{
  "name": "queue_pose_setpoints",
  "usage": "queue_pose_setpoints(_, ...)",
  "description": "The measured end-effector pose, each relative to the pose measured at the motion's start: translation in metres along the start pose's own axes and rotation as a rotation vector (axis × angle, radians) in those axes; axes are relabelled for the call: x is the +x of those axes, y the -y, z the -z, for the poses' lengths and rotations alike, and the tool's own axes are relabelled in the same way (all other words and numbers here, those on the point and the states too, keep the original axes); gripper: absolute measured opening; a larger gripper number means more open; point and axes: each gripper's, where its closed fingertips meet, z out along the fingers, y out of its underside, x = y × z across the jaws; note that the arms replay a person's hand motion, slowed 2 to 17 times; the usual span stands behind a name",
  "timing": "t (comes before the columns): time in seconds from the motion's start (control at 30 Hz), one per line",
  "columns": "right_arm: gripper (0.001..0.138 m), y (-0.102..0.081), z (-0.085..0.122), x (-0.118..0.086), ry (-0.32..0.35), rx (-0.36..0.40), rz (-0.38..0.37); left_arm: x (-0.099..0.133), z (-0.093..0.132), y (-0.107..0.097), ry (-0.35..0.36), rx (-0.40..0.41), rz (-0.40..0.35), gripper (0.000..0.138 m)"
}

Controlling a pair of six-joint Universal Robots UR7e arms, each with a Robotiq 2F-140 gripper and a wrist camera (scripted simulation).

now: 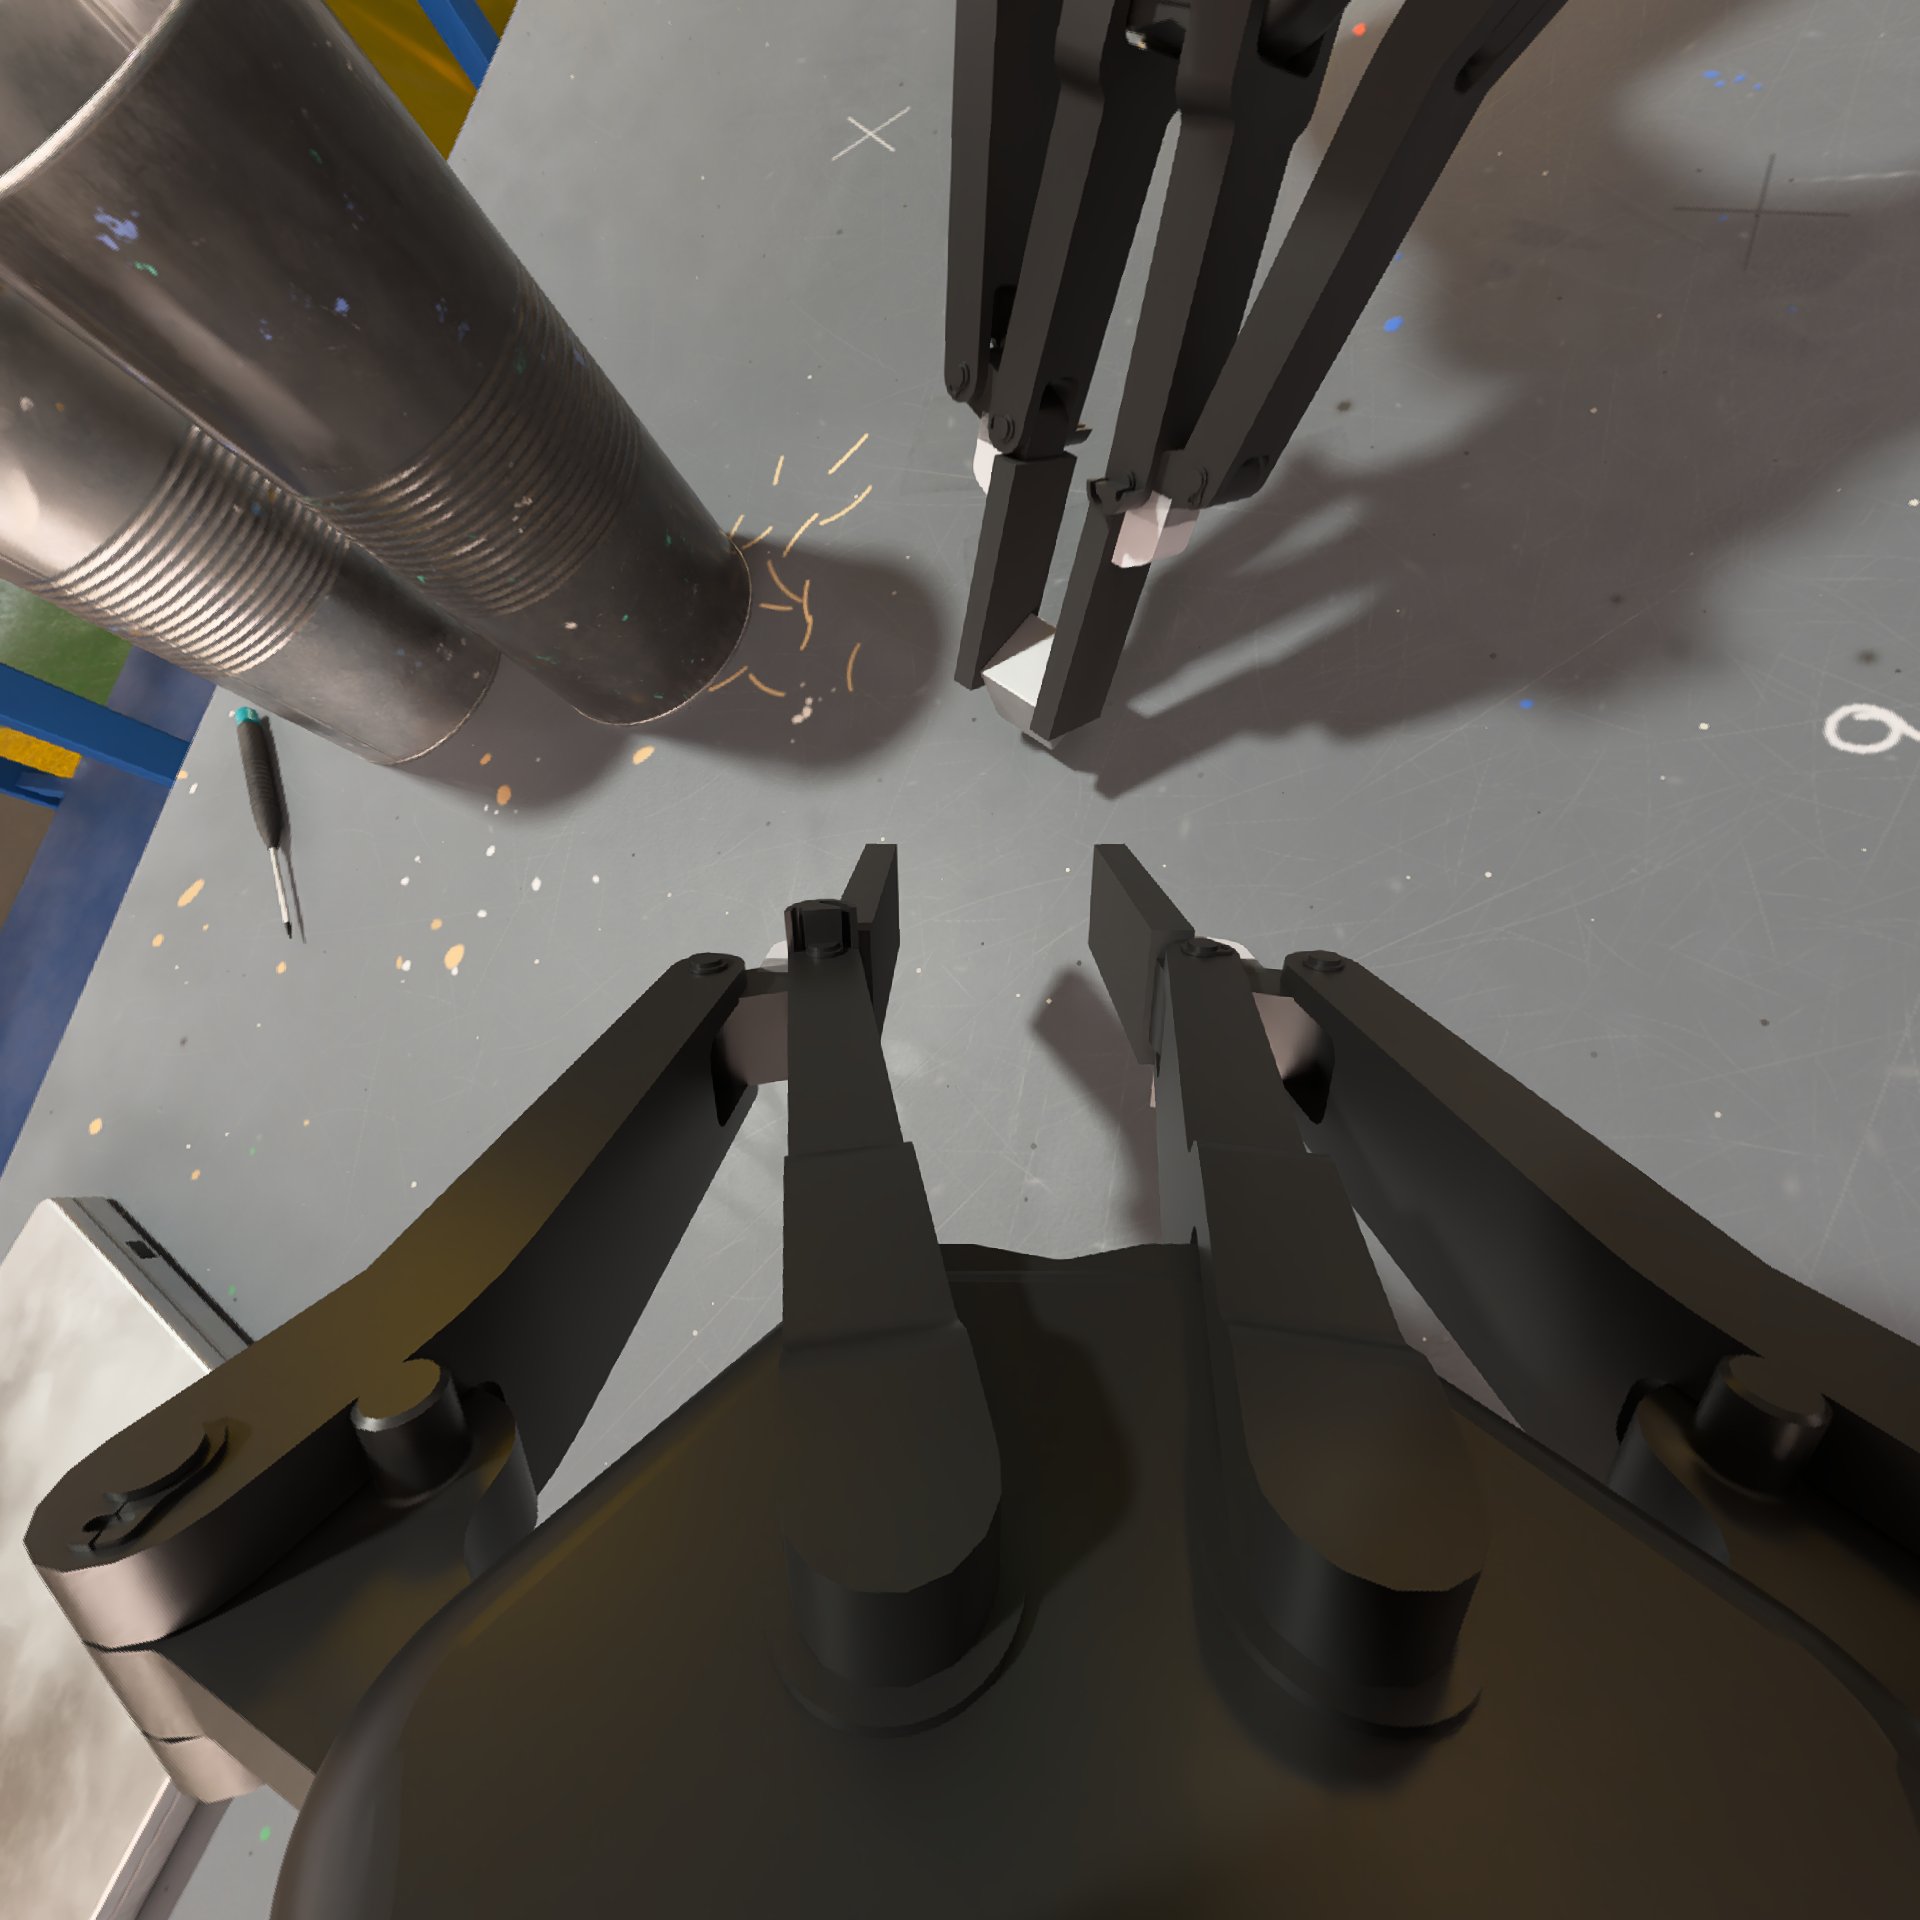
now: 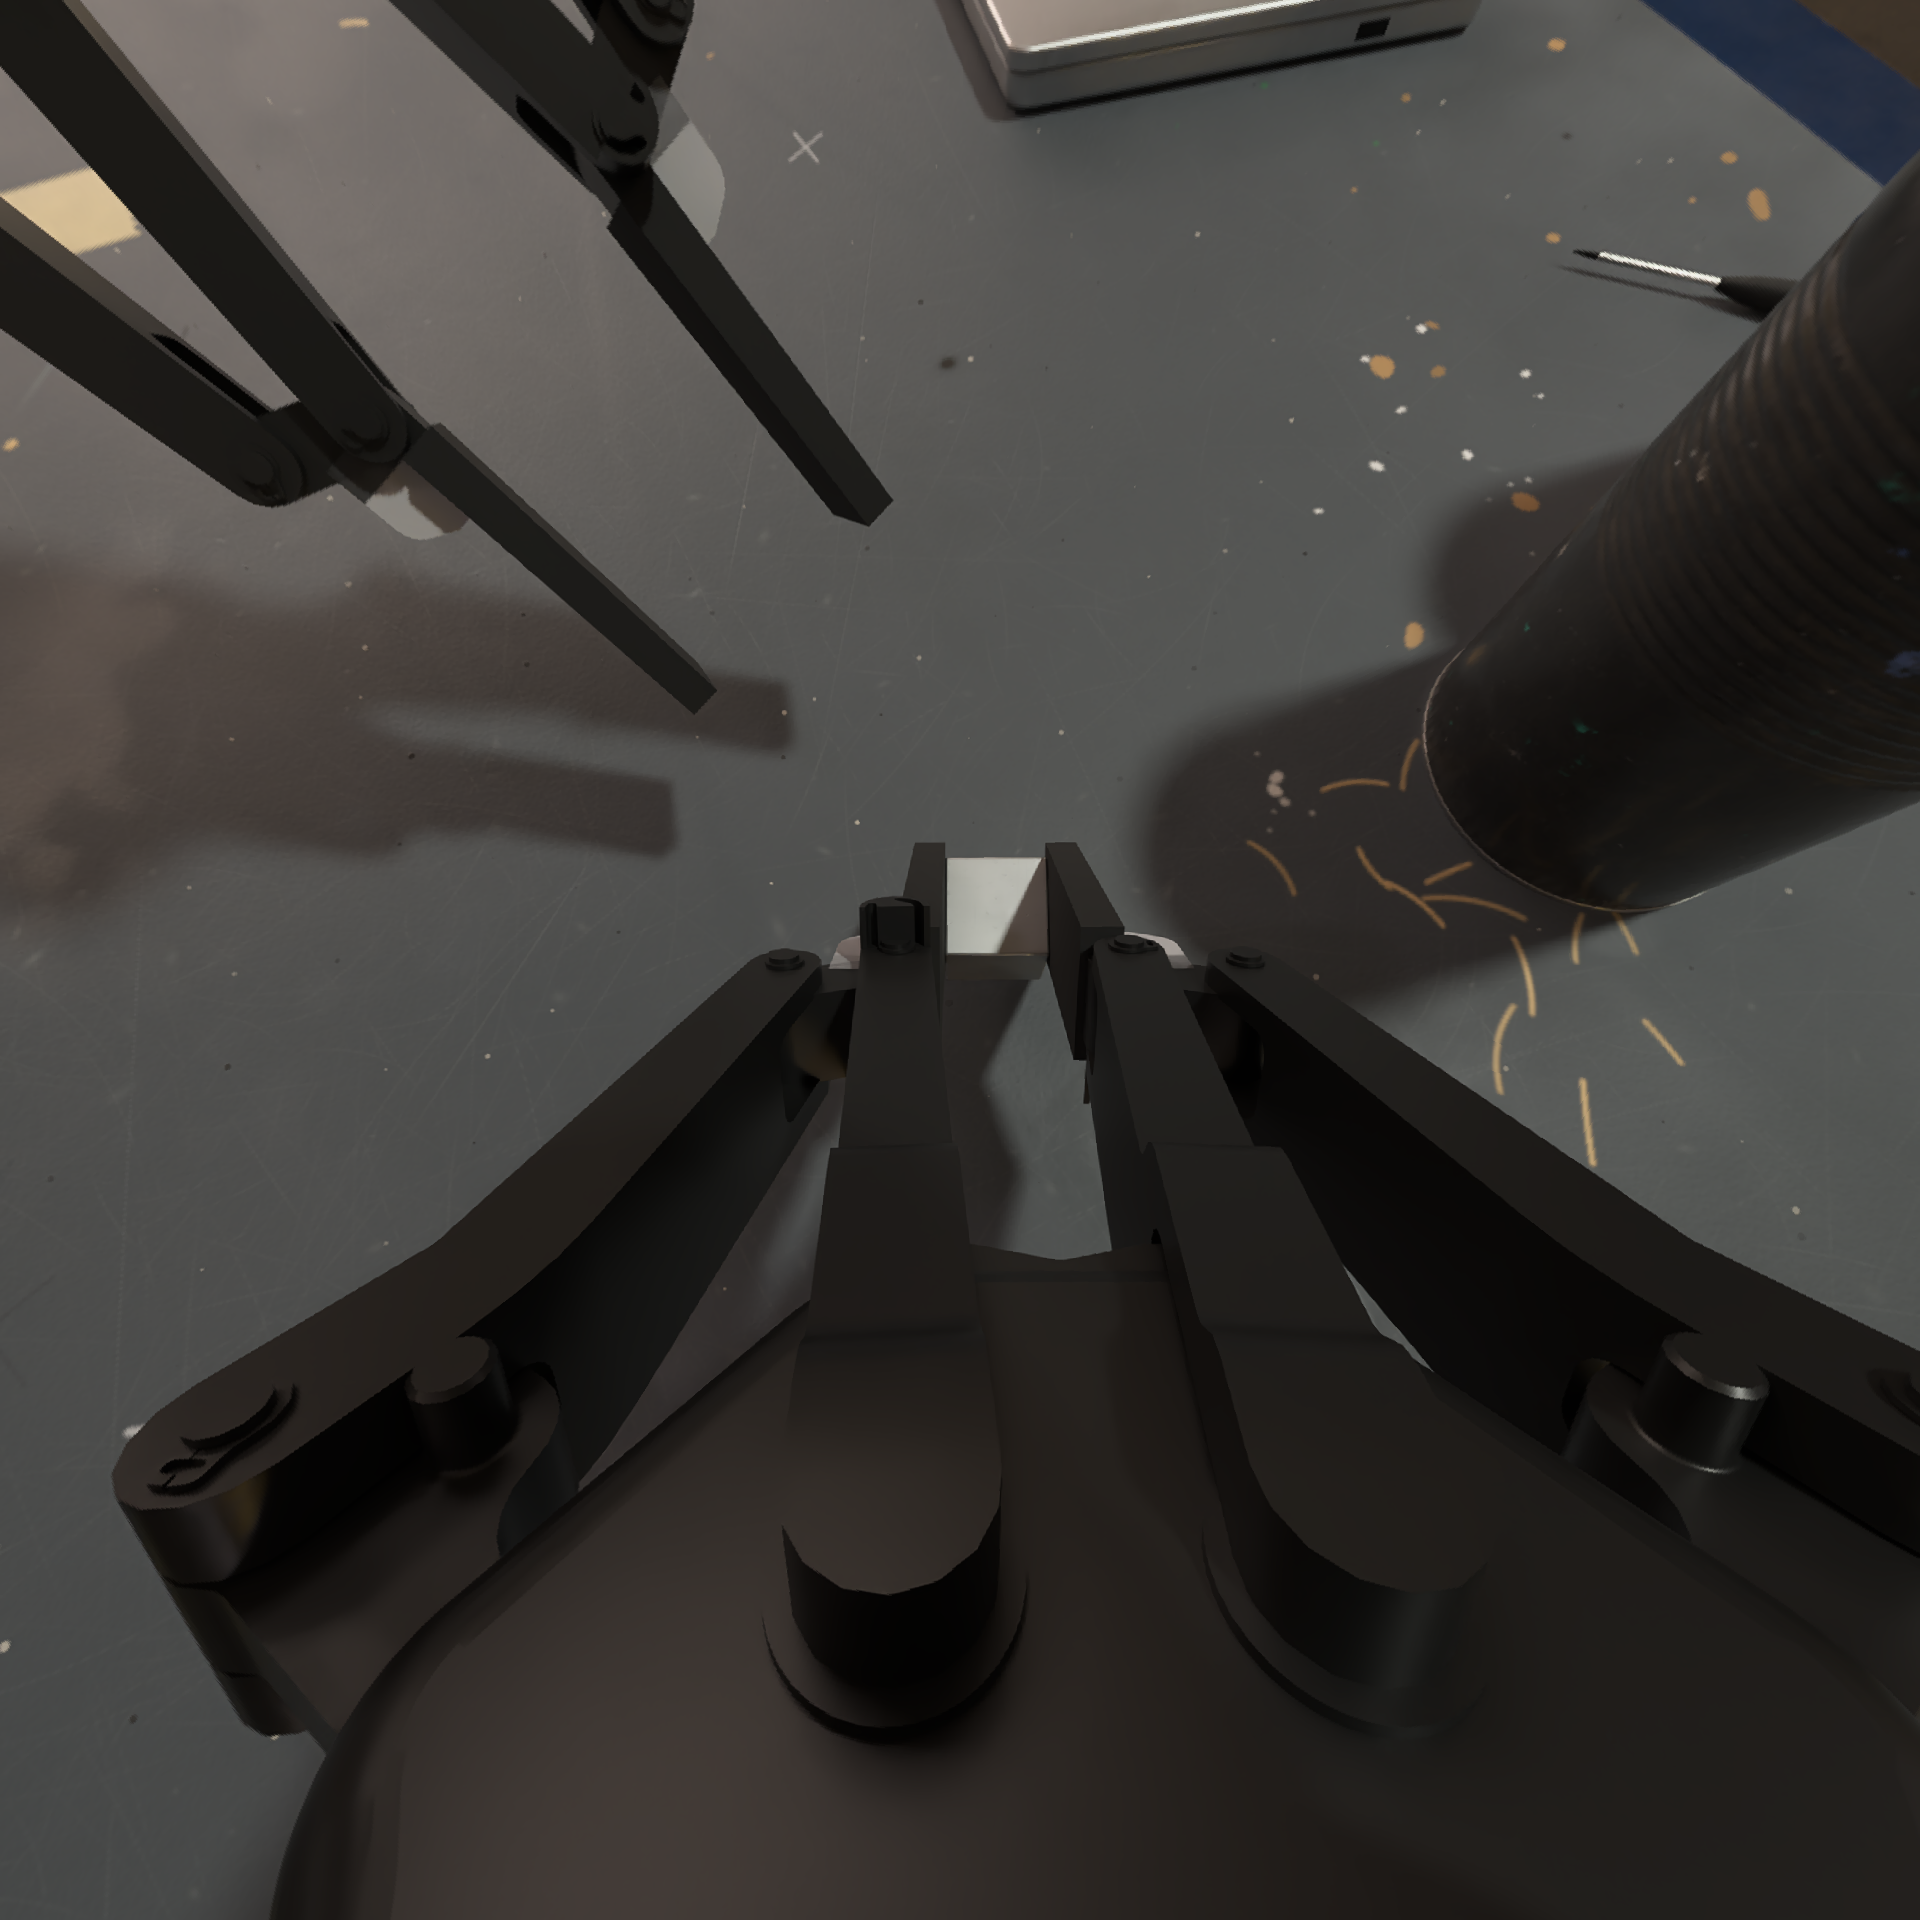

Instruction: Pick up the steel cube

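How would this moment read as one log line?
right pincer: shut on steel cube | left pincer: open, empty | cube off table: cannot tell

You are looking at a grey bench [image 1: 1558, 935] whose top is scuffed with fine scratches, speckled with orange, white and blue paint flecks, and marked with small chalk crosses and a scatter of thin orange curls near its middle. Light falls from above and throws long, soft-edged shadows across the surface. Past the bench's left edge in the left wrist view you can see a blue frame [image 1: 94, 717] with yellow and green patches beyond it, and a dark blue strip borders the far right corner in the right wrist view.
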Motion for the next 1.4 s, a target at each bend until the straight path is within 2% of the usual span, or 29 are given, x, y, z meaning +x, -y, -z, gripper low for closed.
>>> queue_pose_setpoints(0.33,0.025,0.013,0.036,0.01,-0.031,0.074,0.0,-0.005,0.007,0.005,0.013,0.039,0.019,0.049)
queue_pose_setpoints(0.53,0.025,0.021,0.072,0.024,-0.074,0.118,0.021,0.001,0.01,0.01,-0.028,0.075,0.025,0.049)
queue_pose_setpoints(0.77,0.025,0.026,0.123,0.045,-0.148,0.16,0.068,0.006,0.013,0.016,-0.059,0.106,0.022,0.049)
queue_pose_setpoints(1.1,0.025,0.018,0.202,0.081,-0.288,0.148,0.15,0.012,0.01,0.019,-0.068,0.107,0.004,0.049)
queue_pose_setpoints(1.4,0.025,-0.003,0.262,0.113,-0.38,0.098,0.193,0.015,0.005,0.018,-0.078,0.097,0.002,0.049)
